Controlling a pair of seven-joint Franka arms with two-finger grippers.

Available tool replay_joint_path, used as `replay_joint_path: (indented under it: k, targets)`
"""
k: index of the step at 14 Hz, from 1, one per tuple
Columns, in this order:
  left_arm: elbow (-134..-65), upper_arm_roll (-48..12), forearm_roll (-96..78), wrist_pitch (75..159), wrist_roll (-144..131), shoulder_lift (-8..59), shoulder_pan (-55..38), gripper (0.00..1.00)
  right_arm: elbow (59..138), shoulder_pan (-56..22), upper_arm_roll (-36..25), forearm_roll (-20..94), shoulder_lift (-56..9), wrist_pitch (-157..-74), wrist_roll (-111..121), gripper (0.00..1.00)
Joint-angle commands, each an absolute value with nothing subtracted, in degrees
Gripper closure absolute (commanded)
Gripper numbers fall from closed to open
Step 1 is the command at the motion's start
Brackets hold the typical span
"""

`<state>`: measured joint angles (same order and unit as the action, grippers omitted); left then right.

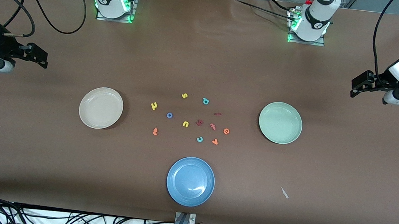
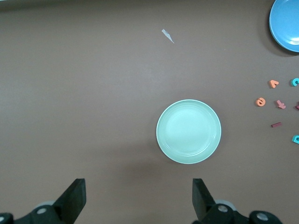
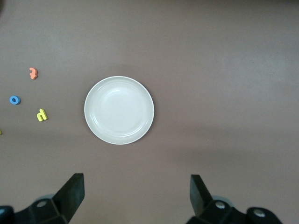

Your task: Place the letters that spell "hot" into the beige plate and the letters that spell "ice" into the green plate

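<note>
The beige plate lies toward the right arm's end, the green plate toward the left arm's end; both hold nothing. Between them lie the yellow h, blue o, orange t, dark red i, teal c and orange e. My right gripper hangs open over the table at the right arm's end. My left gripper hangs open at the left arm's end.
A blue plate sits nearest the front camera. Other letters lie in the cluster: yellow s, yellow u, teal a-like letter, larger dark red letter, pinkish hooked letter, orange v. A white scrap lies near the front edge.
</note>
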<state>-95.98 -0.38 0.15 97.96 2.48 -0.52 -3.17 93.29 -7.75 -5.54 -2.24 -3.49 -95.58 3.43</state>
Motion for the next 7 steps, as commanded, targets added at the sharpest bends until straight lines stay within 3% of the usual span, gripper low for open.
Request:
replay_joint_path:
  k: [1,7]
  targets:
    - [-97.2,-0.4,-0.8,98.4,2.4,-1.8,-2.8,0.0,93.0,-7.7,-5.7,-2.9,-3.8,-94.7,3.5,0.0]
    - [-97.2,-0.3,-0.8,98.2,2.6,-1.8,-2.6,0.0,92.8,-7.6,-5.7,-2.8,-3.9,-94.7,3.6,0.0]
